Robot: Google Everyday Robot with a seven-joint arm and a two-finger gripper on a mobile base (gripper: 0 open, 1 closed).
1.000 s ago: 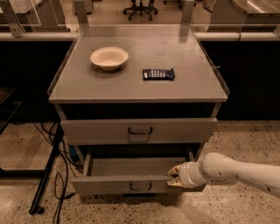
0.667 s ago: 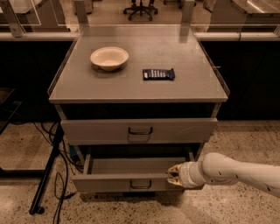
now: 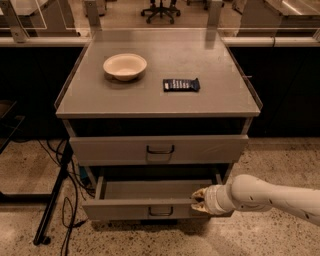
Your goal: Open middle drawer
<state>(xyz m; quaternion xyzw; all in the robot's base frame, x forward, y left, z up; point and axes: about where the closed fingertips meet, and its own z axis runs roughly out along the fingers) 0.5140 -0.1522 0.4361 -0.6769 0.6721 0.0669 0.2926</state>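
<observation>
Pinching with 2 pale fingers (image 3: 199,193) the right end of the front panel of the middle drawer (image 3: 125,210): 1 tip behind the top lip, 1 over the face, closed on the panel between them. Mounted on the gripper (image 3: 198,200), low at the cabinet's right front corner, at the end of a thick white arm (image 3: 270,195) reaching in from the lower right. Well to the right of the small dark loop handle (image 3: 161,211) and not touching it.

Pulled well out of the cabinet, with the grey inner floor open to view behind the shallow front. Directly under the taller-fronted upper drawer (image 3: 215,149), itself standing a little way out, with its own dark handle (image 3: 160,149) at mid-front and a dark gap above it.

On the grey worktop (image 3: 150,102): 1 cream bowl (image 3: 125,66), upright, toward the left rear, and 1 dark flat packet (image 3: 181,84) to its right, well apart from it. Both well back from the front edge.

Left of the cabinet, a black stand leg (image 3: 52,202) and loose cables on the speckled floor (image 3: 280,237). Beyond the rear rail, the base of an office chair (image 3: 160,7).
</observation>
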